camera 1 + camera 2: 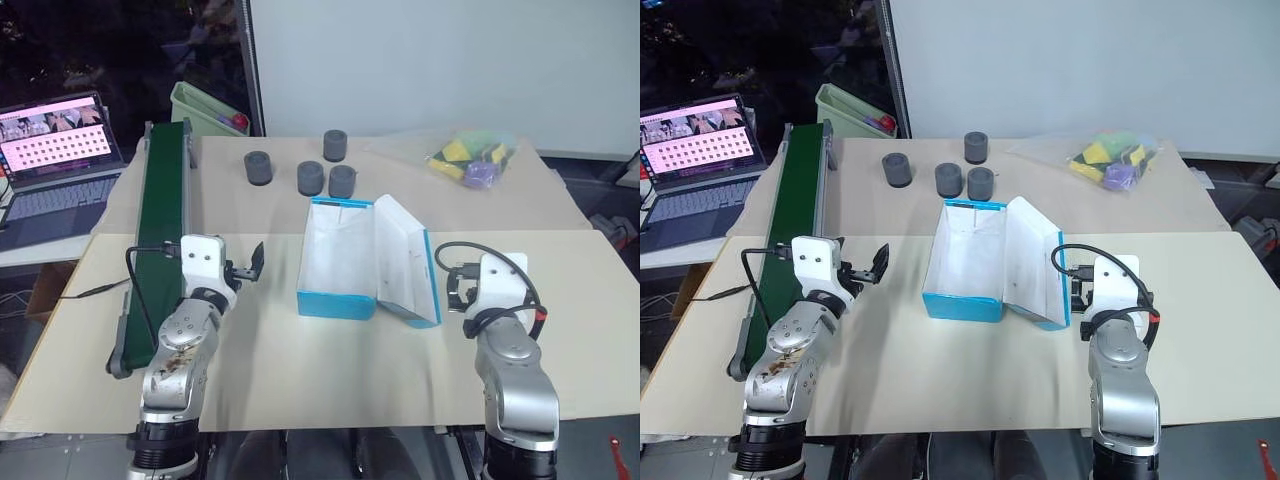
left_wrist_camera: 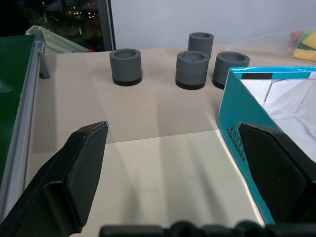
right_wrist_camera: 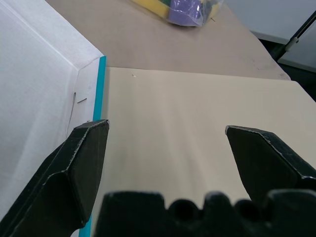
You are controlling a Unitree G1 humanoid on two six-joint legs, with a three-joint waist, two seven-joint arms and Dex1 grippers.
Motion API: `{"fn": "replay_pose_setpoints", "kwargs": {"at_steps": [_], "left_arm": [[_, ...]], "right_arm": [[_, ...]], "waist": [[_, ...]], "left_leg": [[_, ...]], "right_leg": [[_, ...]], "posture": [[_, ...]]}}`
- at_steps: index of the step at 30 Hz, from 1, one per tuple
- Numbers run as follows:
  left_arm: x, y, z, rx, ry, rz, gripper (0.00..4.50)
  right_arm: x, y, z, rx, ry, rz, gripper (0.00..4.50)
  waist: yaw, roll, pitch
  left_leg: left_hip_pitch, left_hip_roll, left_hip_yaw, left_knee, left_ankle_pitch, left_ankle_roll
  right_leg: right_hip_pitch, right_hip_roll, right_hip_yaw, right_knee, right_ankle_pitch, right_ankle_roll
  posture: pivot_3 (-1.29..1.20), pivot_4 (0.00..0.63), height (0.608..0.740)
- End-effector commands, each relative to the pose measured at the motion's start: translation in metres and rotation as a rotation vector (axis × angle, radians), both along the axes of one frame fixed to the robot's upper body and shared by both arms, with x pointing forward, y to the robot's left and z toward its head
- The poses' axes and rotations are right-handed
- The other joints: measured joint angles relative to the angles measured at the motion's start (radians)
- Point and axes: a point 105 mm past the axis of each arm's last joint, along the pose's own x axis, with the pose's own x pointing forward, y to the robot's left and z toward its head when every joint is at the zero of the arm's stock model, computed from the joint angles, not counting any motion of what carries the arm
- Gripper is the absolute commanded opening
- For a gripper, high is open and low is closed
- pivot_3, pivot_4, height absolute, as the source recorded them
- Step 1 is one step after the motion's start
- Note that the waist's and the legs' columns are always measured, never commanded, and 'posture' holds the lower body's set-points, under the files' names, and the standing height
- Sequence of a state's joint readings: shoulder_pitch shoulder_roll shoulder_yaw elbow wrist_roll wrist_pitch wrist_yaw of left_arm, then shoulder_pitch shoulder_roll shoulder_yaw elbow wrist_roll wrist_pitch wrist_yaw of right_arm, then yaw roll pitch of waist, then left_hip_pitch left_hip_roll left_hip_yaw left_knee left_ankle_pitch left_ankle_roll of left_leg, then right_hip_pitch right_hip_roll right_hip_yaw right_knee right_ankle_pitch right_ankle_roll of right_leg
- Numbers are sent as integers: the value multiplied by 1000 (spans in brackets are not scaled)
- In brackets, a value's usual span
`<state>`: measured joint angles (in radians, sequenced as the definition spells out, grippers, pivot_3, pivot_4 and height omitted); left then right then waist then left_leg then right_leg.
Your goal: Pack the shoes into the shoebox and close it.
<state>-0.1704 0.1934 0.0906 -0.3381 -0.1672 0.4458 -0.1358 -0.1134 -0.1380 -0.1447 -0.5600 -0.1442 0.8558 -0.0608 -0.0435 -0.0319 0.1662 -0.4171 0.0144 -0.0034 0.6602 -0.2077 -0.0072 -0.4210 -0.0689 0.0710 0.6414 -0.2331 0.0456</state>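
The bright blue shoebox [image 1: 336, 302] stands open in the middle of the table, its white inside bare. Its hinged lid [image 1: 405, 262] is tipped up and leans to the right. The shoes are out of view. My left gripper [image 1: 247, 266] hovers open just left of the box with nothing between its fingers; in the left wrist view the box's blue wall [image 2: 242, 123] stands beside one finger. My right gripper [image 1: 456, 290] is open and holds nothing, just right of the lid, whose white inner face [image 3: 39, 89] lies close beside it.
Several dark grey cylinders [image 1: 312, 177] stand behind the box. A green conveyor belt [image 1: 160, 210] runs along the table's left side, with a laptop [image 1: 55, 140] beyond it. A plastic bag of coloured items [image 1: 468, 158] lies at the back right, a green bin [image 1: 205, 108] at the back left.
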Motion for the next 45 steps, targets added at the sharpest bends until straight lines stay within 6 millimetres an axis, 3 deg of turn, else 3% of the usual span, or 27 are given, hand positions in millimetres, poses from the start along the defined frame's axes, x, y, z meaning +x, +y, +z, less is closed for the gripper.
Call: {"fn": "replay_pose_setpoints", "kwargs": {"at_steps": [1, 4, 6, 7, 8, 11, 13, 19, 23, 25, 29, 45], "left_arm": [[1, -2, 12, 42, -49, -3, 4500], [5, 3, 16, 42, -65, 44, 4500], [6, 3, 16, 28, -67, 59, 4500], [4, 6, 11, 33, -46, 76, 4500], [3, 7, 7, 38, -30, 88, 4500], [-1, 14, 5, 31, -25, 124, 4500], [-5, 31, 0, 42, -3, 203, 4500], [-12, 82, 10, 34, 52, 390, 4500], [-14, 105, 20, 3, 82, 481, 4500], [-14, 107, 20, -2, 119, 491, 4500], [-13, 101, 8, -32, 210, 466, 4500], [-15, 92, -1, -4, 279, 456, 4500]], "right_arm": [[6, 3, 29, -50, -111, 37, 4449], [27, 24, 87, -10, -306, 186, 4449], [32, 63, 110, 19, -345, 433, 4449], [23, 101, 111, -14, -292, 698, 4449], [13, 124, 106, -42, -236, 878, 4449], [-7, 144, 96, -42, -127, 1103, 4449], [-20, 154, 86, -5, -58, 1240, 4449], [-23, 164, 68, -6, 24, 1388, 4449], [-26, 175, 67, 78, 13, 1472, 4449], [-28, 181, 65, 158, 8, 1506, 4449], [-34, 184, 46, 70, 68, 1569, 4449], [-25, 179, 39, 124, 63, 1474, 4449]], "waist": [[0, 0, 0], [-6, 0, 1], [-9, 1, 1], [-8, 1, 1], [-6, 0, 1], [0, 0, 0], [6, 0, 0], [4, -2, 1], [3, -3, 1], [2, -3, 1], [6, -3, 2], [6, -4, 2]], "left_leg": [[0, 0, 0, 0, 0, 0], [0, 0, 1, 0, 0, 0], [1, 0, 2, 1, 0, 0], [2, 1, 0, 1, 0, 0], [2, 2, 0, 0, 0, 0], [2, 3, -3, -1, -2, 3], [-4, 3, -6, -1, -2, 3], [-2, -1, -5, 1, -1, 3], [0, 0, -4, 1, -1, 2], [0, 1, -5, 1, -1, 2], [-2, 0, -5, 1, -1, 2], [-2, -1, -5, 1, -1, 2]], "right_leg": [[0, 0, 0, 0, 0, 0], [-1, 0, 1, 0, 0, 0], [0, 0, 2, 0, 0, 0], [1, 2, 1, 0, 0, 0], [1, 3, 1, 0, 0, 0], [1, 4, -1, 0, -2, -2], [-2, 4, -3, -1, -2, -3], [1, -1, -3, 0, -1, -1], [1, 2, -3, 1, -1, -1], [1, 2, -3, 1, -1, -1], [0, 1, -3, 0, -1, -1], [-1, 0, -3, 1, -1, -1]], "posture": [[0, 150, 729], [0, 150, 729], [0, 150, 729], [0, 150, 729], [0, 150, 729], [0, 150, 729], [0, 150, 729], [0, 150, 729], [0, 150, 729], [0, 150, 729], [0, 150, 729], [0, 150, 729]]}}
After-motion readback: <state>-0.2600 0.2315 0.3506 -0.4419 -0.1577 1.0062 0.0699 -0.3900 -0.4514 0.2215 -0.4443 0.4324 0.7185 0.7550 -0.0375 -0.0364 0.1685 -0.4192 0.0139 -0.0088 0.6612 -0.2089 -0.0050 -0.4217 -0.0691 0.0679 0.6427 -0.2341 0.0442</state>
